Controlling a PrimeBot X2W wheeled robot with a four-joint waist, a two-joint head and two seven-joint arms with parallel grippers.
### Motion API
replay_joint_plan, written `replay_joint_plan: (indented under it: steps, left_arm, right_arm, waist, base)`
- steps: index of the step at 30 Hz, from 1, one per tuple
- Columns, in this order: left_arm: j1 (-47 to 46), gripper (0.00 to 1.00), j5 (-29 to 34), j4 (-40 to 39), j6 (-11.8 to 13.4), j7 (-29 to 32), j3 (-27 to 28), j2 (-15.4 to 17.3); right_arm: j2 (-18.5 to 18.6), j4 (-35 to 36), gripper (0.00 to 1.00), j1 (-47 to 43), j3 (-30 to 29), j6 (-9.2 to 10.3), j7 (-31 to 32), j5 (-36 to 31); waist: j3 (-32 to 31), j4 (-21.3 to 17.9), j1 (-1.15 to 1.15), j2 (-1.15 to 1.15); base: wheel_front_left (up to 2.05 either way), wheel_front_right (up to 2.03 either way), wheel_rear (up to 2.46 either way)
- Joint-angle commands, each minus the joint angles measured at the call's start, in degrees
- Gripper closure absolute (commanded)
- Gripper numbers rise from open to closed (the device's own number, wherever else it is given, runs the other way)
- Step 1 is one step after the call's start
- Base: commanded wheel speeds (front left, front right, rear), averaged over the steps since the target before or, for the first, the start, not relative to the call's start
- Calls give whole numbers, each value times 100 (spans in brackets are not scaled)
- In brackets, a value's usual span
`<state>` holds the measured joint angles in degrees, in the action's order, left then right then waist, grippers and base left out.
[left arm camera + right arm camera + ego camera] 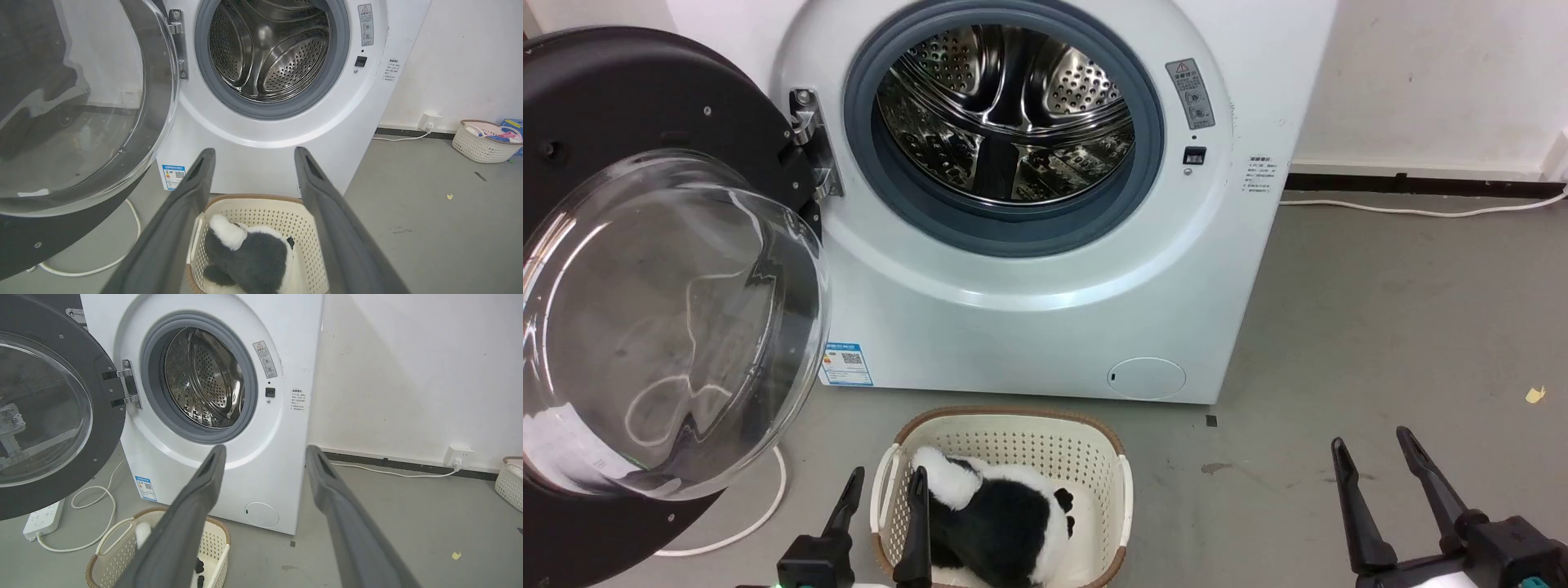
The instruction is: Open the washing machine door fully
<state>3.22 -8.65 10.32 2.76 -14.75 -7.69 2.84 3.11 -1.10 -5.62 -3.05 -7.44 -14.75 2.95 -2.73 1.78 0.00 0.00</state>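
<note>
Just one washing machine door (670, 327), one drum (1005, 122)

The door (645, 269) hangs swung out at left; the drum mouth (1005, 122) stands unblocked, with a basket (1005, 445) on the floor below it.

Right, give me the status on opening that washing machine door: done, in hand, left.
Done: the washing machine door stands swung wide to the left on its hinge, leaving the drum mouth fully uncovered. In hand: nothing; the left gripper and right gripper are both open, empty and apart from the door. Left: probably nothing, though whether the door is at its stop cannot be told.
</note>
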Motion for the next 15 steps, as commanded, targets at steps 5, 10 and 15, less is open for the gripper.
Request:
replay_joint_plan:
  steps: [5, 10, 15]
  left_arm:
    - [-45, 0, 22, -36, 39, -25, -12, 4]
    - [-72, 0, 9, -34, 44, -25, -25, 4]
    - [-92, 0, 20, -50, 39, -25, -37, 4]
  right_arm:
    - [-23, -14, 0, -32, 33, -5, -25, 25]
    - [-24, -30, 0, -6, 48, -5, -25, 38]
    - [-24, -45, 0, 5, 45, -5, -25, 45]
  waist:
    - [11, 4, 0, 0]
    - [28, 7, 0, 0]
    - [36, 9, 0, 0]
  base:
    - [0, 0, 0]
    - [0, 0, 0]
    - [0, 0, 0]
